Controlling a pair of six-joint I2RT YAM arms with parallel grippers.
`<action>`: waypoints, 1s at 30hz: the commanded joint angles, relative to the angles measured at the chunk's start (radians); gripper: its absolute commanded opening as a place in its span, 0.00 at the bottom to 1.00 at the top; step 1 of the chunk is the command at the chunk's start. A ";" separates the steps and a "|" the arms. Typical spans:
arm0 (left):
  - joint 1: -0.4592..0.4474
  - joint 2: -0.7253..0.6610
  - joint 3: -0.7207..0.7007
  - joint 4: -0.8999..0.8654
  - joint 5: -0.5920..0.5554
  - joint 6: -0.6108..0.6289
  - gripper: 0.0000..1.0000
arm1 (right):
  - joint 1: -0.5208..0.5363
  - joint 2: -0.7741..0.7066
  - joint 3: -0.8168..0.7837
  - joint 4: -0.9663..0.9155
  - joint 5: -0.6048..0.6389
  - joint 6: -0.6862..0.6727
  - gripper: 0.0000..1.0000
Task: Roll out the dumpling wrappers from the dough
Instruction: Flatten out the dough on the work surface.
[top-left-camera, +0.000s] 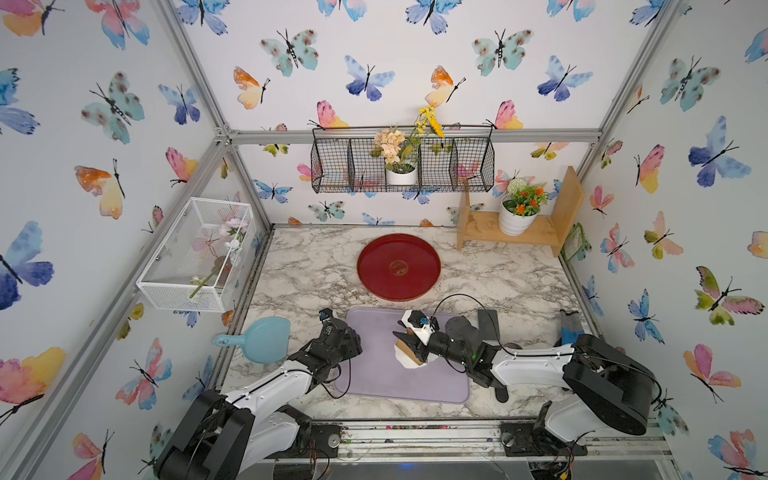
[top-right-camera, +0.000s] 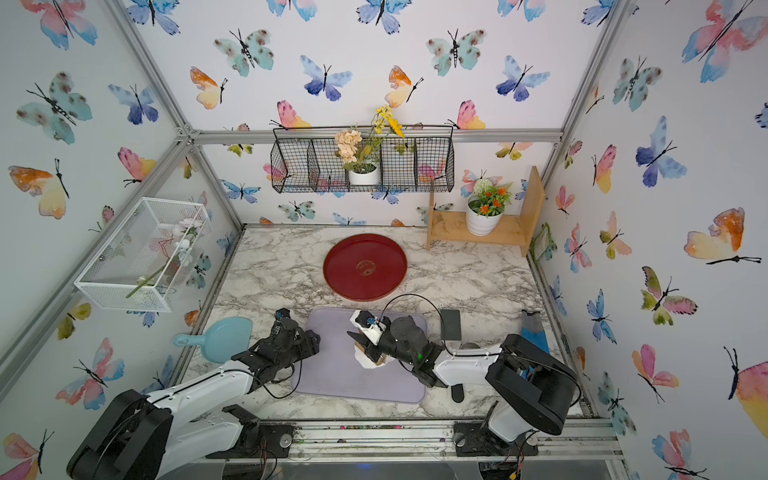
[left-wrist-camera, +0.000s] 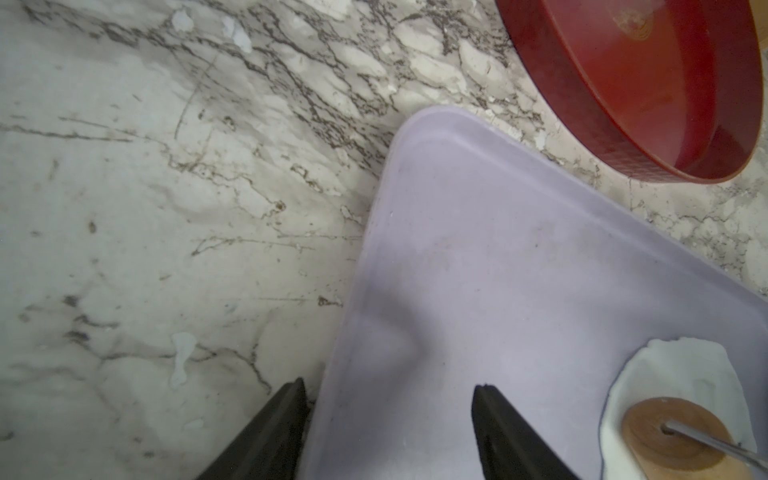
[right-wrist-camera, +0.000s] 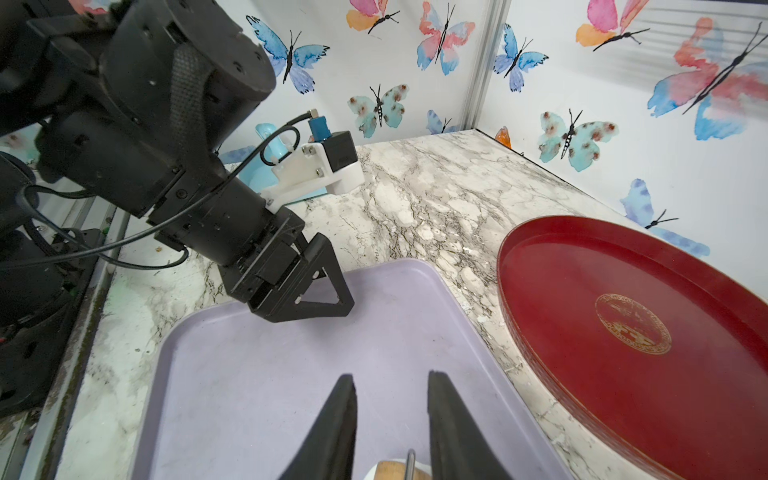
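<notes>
One white dough (left-wrist-camera: 681, 374), flat, uneven edge, w/ wooden roller (left-wrist-camera: 673, 440) on it

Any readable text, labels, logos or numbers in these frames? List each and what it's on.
No legible text in any view.
The gold emblem on the red tray: round seal pattern, characters too blurred to read.
The green-edged card beside the wooden shelf: too small to read.
</notes>
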 joint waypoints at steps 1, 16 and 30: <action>0.007 0.001 -0.015 -0.049 0.021 -0.008 0.70 | 0.040 0.070 -0.085 -0.246 -0.103 0.101 0.01; 0.006 0.005 -0.012 -0.049 0.023 -0.009 0.70 | 0.089 0.089 -0.109 -0.218 -0.089 0.112 0.01; 0.006 0.010 -0.006 -0.050 0.024 -0.003 0.70 | 0.117 0.111 -0.100 -0.212 -0.085 0.119 0.01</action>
